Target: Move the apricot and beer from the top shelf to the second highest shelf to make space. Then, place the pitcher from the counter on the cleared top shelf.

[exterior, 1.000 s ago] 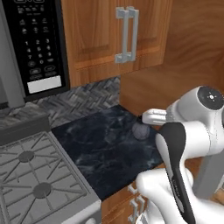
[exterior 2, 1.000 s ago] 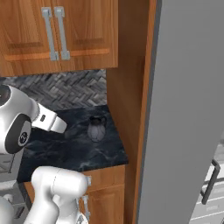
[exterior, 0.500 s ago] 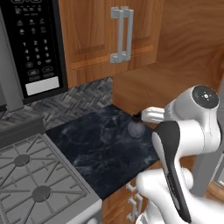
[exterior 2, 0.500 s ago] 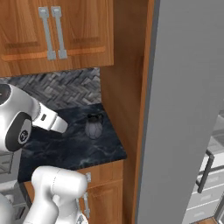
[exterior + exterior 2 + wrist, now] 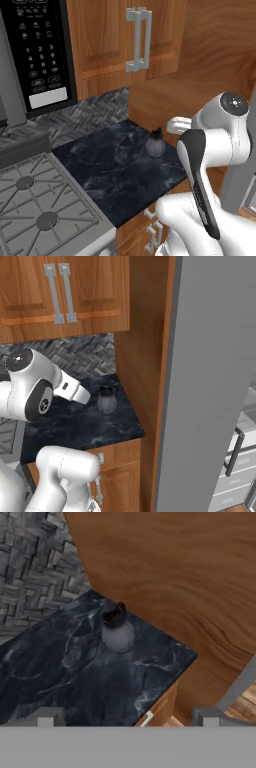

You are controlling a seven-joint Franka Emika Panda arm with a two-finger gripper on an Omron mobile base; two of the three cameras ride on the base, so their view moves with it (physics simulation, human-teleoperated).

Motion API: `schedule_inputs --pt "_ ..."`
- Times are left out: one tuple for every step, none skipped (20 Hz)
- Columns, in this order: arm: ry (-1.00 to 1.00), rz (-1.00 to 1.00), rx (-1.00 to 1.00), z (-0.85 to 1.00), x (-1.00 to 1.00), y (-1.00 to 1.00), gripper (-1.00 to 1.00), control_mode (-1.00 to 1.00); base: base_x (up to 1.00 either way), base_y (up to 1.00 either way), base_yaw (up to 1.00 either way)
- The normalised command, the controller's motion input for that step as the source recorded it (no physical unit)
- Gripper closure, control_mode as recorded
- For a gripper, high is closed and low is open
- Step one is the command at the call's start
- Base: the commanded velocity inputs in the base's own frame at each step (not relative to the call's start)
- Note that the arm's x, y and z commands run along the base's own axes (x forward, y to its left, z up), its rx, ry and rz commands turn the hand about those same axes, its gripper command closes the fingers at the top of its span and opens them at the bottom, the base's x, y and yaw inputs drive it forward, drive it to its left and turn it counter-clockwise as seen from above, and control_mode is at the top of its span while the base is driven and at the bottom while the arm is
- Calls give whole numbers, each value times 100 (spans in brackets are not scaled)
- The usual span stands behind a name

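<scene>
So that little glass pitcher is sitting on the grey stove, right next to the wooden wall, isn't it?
Not on the stove. The pitcher stands on the dark marbled counter, and it is indeed close to the wooden wall. The right base view shows this plainly.

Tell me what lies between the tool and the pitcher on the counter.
Nothing but bare counter: in the hand view, dark marbled stone runs from the open tool up to the pitcher, which stands upright near the wooden side panel.

- A black microwave [image 5: 37,55] is mounted at the upper left.
- A grey gas stove [image 5: 40,210] is set below it.
- Wooden wall cabinets [image 5: 60,291] with metal handles [image 5: 139,37] are hung above a grey herringbone backsplash [image 5: 80,353].
</scene>
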Motion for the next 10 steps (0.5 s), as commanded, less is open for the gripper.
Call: schedule_inputs --pt "0 15 0 -9 10 -17 -100 -100 0 0 0" --pt "0 21 0 -9 9 -9 -100 -100 0 0 0" --pt "0 22 0 -9 12 0 -100 -100 0 0 0" --pt "0 25 -3 -9 7 0 -100 -100 0 0 0" --pt "0 28 -7 -10 0 0 -100 -100 0 0 0" --pt "0 31 -13 -11 0 0 -100 -100 0 0 0" --pt "0 32 -19 -24 0 0 -100 -100 0 0 0" --pt "0 33 -23 -29 0 0 -100 -100 0 0 0" --pt "0 35 -25 -33 0 0 -100 -100 0 0 0" --pt "0 34 -30 -35 0 0 -100 -100 0 0 0"
